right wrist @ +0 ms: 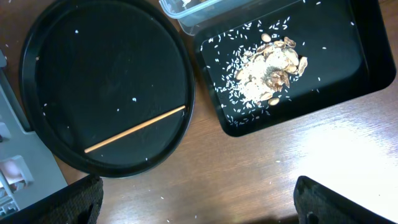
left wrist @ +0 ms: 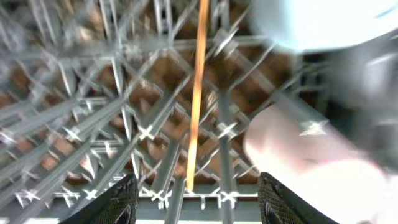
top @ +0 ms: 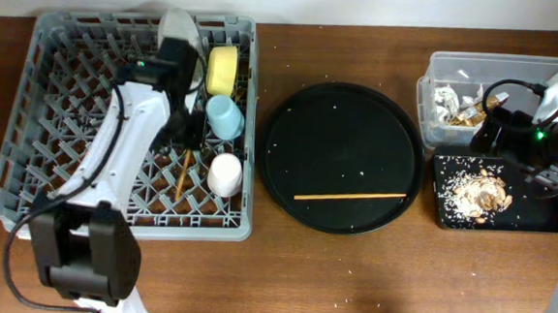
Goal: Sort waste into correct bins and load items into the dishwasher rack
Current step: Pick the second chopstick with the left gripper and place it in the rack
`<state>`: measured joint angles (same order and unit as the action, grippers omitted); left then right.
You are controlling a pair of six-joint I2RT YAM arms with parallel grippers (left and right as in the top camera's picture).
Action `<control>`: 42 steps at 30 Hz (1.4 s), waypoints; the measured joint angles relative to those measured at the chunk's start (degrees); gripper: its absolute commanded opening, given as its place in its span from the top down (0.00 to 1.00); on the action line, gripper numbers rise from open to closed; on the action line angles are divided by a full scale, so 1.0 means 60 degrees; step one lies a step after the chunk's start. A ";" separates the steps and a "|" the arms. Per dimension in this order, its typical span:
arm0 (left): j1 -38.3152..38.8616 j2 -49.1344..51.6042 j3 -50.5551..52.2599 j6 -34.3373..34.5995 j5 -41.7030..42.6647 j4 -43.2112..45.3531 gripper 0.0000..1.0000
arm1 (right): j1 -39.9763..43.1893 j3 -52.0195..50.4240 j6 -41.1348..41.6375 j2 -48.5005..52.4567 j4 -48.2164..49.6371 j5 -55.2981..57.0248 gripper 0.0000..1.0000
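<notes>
The grey dishwasher rack (top: 58, 114) holds the plate (top: 180, 26), yellow bowl (top: 222, 69), light blue cup (top: 226, 117), pinkish-white cup (top: 225, 174) and one chopstick (top: 183, 170). My left gripper (top: 191, 130) is open above that chopstick (left wrist: 198, 87), with the pinkish cup (left wrist: 298, 155) to its right. The other chopstick (top: 349, 195) lies on the round black tray (top: 345, 112); it also shows in the right wrist view (right wrist: 134, 129). My right gripper (right wrist: 196, 202) is open and empty over the bare table. Napkins and wrapper (top: 462, 102) lie in the clear tub (top: 440, 64). Food scraps (top: 479, 193) lie in the black rectangular tray (top: 547, 220).
The round black tray (right wrist: 37, 62) carries a few rice grains. Loose grains lie on the wooden table (top: 349, 277) in front of it. The right arm (top: 553, 115) hangs over the two bins at the right edge.
</notes>
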<state>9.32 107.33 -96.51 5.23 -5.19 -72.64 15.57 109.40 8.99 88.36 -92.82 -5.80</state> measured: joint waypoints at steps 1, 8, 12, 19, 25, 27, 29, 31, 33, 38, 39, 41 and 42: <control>0.0091 -0.0109 -0.0339 -0.0157 0.0131 0.0000 0.39 | 0.0000 0.0000 0.0004 0.0000 -0.0004 0.0000 0.02; 0.2790 -0.0481 -0.1035 -0.3100 0.1803 0.1184 0.39 | 0.0000 0.0000 0.0007 0.0000 0.0000 0.0000 0.02; 0.4495 0.0663 -0.1035 -0.4852 0.1938 0.1770 0.39 | 0.0000 0.0000 0.0011 0.0000 -0.0004 0.0000 0.02; 0.6488 0.2881 -0.1031 -0.6670 0.1763 0.2339 0.39 | 0.0000 0.0000 0.0004 0.0000 0.0000 0.0000 0.02; 0.6874 0.3187 -0.1031 -0.6841 0.1716 0.2761 0.41 | 0.0000 0.0000 0.0007 0.0000 0.0000 0.0000 0.02; 0.6874 0.3322 -0.1035 -0.6849 0.1687 0.2973 0.42 | 0.0000 0.0000 0.0007 0.0000 0.0000 0.0000 0.02; 0.6874 0.3676 -0.1031 -0.6874 0.1683 0.3100 0.45 | 0.0000 0.0000 0.0004 0.0000 0.0000 0.0000 0.01; 0.6874 0.3945 -0.1035 -0.6885 0.1636 0.3209 0.47 | 0.0000 0.0000 0.0007 0.0000 0.0000 0.0000 0.02; 0.6874 0.3945 -0.1035 -0.6881 0.1617 0.3308 0.50 | 0.0000 0.0000 0.0007 0.0000 0.0000 0.0000 0.02; 0.6881 0.3974 -0.1035 -0.6936 0.1661 0.3497 0.97 | 0.0000 0.0000 0.0004 0.0000 0.0000 0.0000 0.02; 0.6881 0.3978 -0.1035 -0.6943 0.1672 0.3504 1.00 | 0.0000 0.0000 0.0011 0.0000 0.0004 0.0000 0.02; 0.6870 0.3982 -0.1035 -0.6870 0.1617 0.3501 1.00 | 0.0000 0.0000 0.0007 0.0000 0.0000 0.0000 0.02; 0.6845 0.3982 -0.1035 -0.6878 0.1617 0.3501 1.00 | 0.0000 0.0000 0.0000 0.0000 0.0000 0.0000 0.02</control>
<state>50.39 131.22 -102.72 -36.03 4.51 -51.64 15.57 109.40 8.99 88.36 -92.82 -5.80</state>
